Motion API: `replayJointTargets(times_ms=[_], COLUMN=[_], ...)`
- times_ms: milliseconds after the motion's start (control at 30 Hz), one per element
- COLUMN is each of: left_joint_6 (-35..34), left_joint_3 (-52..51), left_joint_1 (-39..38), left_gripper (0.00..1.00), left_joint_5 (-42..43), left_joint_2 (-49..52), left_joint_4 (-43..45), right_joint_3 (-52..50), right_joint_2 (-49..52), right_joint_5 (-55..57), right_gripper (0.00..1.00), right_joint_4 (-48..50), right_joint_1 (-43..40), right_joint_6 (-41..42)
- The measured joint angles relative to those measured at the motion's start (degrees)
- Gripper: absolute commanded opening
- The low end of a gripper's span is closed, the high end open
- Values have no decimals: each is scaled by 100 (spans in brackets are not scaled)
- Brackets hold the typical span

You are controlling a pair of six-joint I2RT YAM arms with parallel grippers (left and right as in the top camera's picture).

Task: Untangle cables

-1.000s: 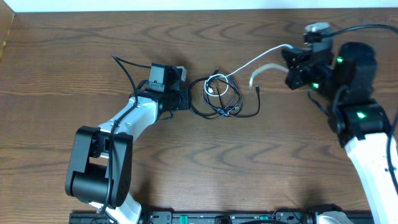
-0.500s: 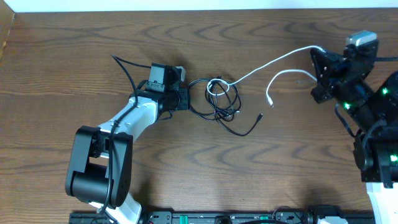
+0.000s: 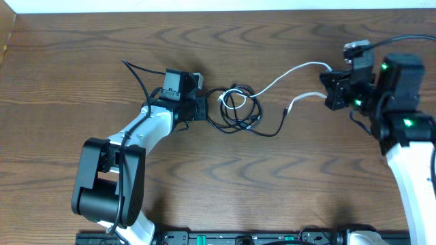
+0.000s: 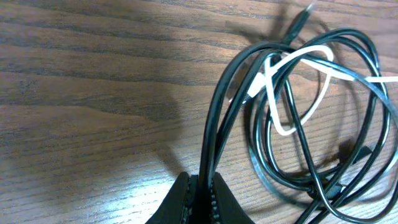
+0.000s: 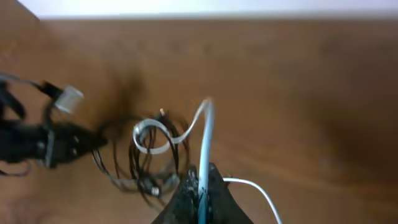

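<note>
I see my left arm (image 3: 146,129) bent at its elbow low on the left side, reaching up and to the right. Its left gripper (image 3: 203,107) points right, with both fingers squeezed tight on the black cable (image 4: 214,124). My right arm (image 3: 402,163) comes up from the bottom right corner, its dark wrist with little green lights turns to the left, and the right gripper (image 3: 330,90) is held up in the air, fingers pinched together on the white cable (image 5: 205,130).

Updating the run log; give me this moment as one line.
left gripper: shut on thin black cable | right gripper: shut on thin white cable | bundle: tangled on brown wooden table
</note>
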Motion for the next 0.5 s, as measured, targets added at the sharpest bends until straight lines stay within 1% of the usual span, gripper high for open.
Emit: replayJointTargets(times_ms=[167, 200, 267, 300, 333, 433, 500], left_joint_6=[0, 0, 0, 0, 0, 0, 0], left_joint_3=[0, 0, 0, 0, 0, 0, 0], left_joint_1=[-44, -52, -57, -57, -57, -57, -57], left_gripper=[8, 8, 8, 8, 8, 8, 8], left_joint_5=[-15, -17, -28, -31, -28, -31, -31], left_joint_2=[0, 0, 0, 0, 0, 0, 0], left_joint_4=[0, 0, 0, 0, 0, 0, 0], right_joint_3=[-2, -2, -2, -2, -2, -2, 4], right_joint_2=[765, 881, 1084, 1185, 1263, 1453, 1464], right_joint_5=[-22, -24, -31, -37, -39, -52, -68], right_gripper=[1, 7, 38, 44, 53, 68, 73], right_joint_4=[-173, -203, -258, -308, -339, -407, -481], right_joint_1=[-4, -4, -4, -4, -9, -9, -9], right_joint_6=[2, 2, -2, 26, 24, 20, 24])
